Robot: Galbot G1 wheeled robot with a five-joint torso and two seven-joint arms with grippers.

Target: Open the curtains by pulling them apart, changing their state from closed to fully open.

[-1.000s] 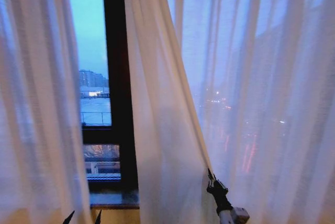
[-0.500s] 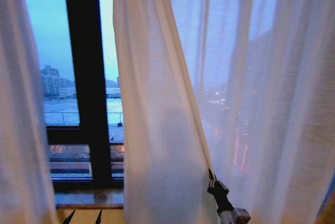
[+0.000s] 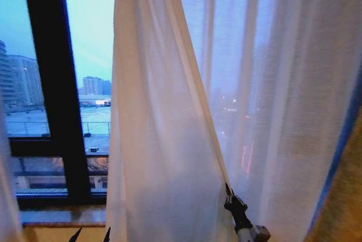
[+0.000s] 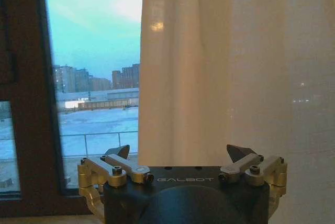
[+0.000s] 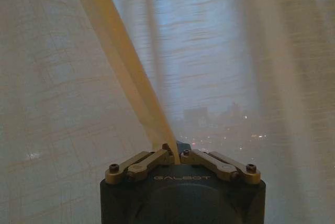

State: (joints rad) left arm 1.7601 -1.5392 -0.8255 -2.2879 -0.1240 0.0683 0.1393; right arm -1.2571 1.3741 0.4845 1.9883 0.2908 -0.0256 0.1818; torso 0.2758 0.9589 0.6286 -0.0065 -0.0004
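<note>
The right pincer [image 3: 227,189] is clamped shut on a fold of the sheer white floor-length curtains [image 3: 169,140], which hang right of the dark window frame [image 3: 48,83]. The left pincer [image 4: 179,153] sits low before the window, jaws spread wide and holding nothing.

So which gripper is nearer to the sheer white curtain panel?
Right gripper: shut on the sheer white curtain panel. Left gripper: open, low beside its edge, apart.

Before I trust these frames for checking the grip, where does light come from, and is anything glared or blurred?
Head view: dusk light through the window backlights the sheer curtain; the right gripper reads as a dark silhouette. Left wrist view: a small bright reflection on the curtain, left gripper sharp. Right wrist view: dim and warm, the pinched fold sharp at the fingers, city lights soft behind.
</note>
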